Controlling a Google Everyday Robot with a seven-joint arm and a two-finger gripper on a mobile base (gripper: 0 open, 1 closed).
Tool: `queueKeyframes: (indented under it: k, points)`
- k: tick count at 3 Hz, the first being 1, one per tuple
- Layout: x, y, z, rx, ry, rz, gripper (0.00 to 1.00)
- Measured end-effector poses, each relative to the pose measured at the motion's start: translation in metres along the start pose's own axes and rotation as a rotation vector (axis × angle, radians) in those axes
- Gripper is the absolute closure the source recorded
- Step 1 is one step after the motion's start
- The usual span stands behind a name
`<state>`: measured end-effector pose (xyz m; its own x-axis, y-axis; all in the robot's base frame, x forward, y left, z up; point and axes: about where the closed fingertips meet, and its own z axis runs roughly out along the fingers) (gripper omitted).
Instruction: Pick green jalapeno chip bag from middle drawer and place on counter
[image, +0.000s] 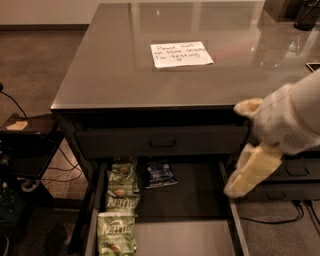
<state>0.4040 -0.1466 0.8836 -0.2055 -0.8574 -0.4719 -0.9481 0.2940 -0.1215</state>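
The middle drawer is pulled out below the counter. Four green jalapeno chip bags lie in a column along its left side: one at the back, two in the middle, one at the front. A dark blue bag lies beside the back one. My gripper hangs over the drawer's right rail, in front of the counter's edge. Its pale fingers are apart and empty. It is well right of the green bags and above them.
A white handwritten note lies on the counter. A shut drawer front with a pull sits above the open drawer. More drawers are to the right. A dark side stand with cables is on the left.
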Motion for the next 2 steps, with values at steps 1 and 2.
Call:
queueKeyframes:
  k: [1,2]
  points:
    - [-0.001,0.024,0.06,-0.043,-0.073,0.007,0.0]
    - [0.002,0.04,0.128,-0.064,-0.13,0.018,0.0]
